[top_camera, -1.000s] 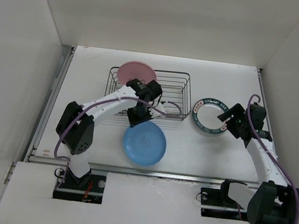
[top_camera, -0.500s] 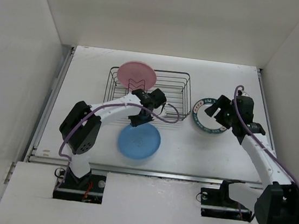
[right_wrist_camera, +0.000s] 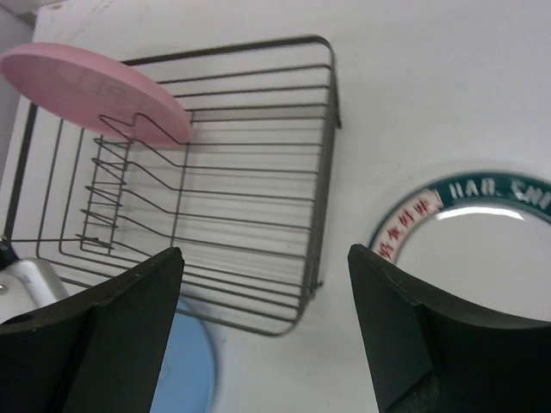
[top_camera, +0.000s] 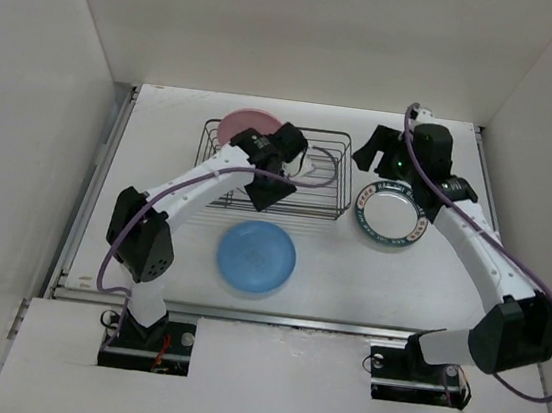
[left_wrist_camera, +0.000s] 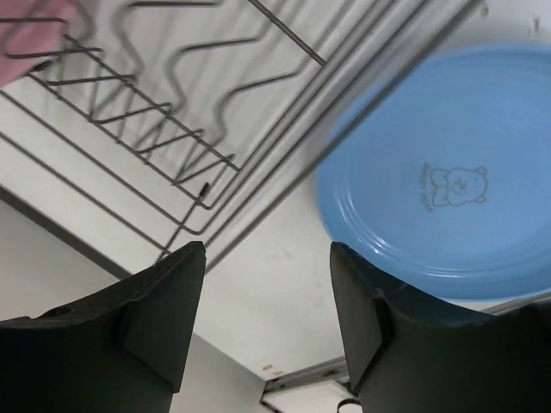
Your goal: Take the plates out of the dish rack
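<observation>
White table point(top_camera: 165, 122) is seen round the dish rack point(top_camera: 328, 178); left tool point(left_wrist_camera: 267, 258) and right tool point(right_wrist_camera: 263, 258) are held open, empty. Pink plate point(right_wrist_camera: 86, 82) inside could get tipped if nudged.

white table point(top_camera: 398, 282), white walls point(top_camera: 308, 29)

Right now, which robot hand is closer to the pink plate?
Left. The left gripper hovers over the dish rack near the pink plate; the right gripper is past the rack's opposite end.
</observation>
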